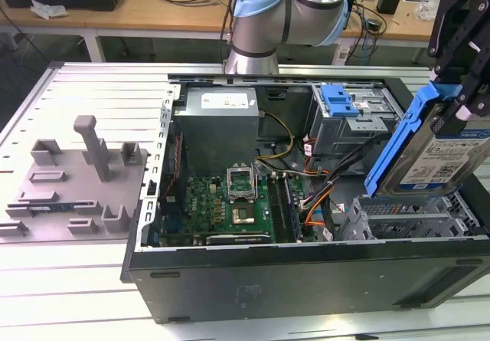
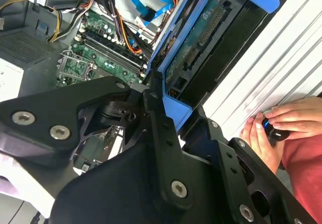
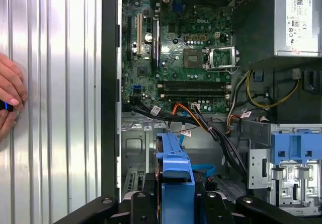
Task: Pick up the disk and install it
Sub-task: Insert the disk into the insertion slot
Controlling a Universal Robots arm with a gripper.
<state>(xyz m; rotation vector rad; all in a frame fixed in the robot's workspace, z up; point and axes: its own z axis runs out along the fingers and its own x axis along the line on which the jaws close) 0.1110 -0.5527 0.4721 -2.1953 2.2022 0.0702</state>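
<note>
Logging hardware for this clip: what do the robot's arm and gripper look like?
The arm is built of round silver-grey metal segments, with light blue caps on the joints. The gripper is matte black, made of flat, angular links pinned together. In the second wrist view, silver screw heads dot those links.

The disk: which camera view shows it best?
The exterior view: the disk shows its labelled face, held tilted over the open case. The second wrist view shows its connector edge; the first wrist view, one blue end.
</note>
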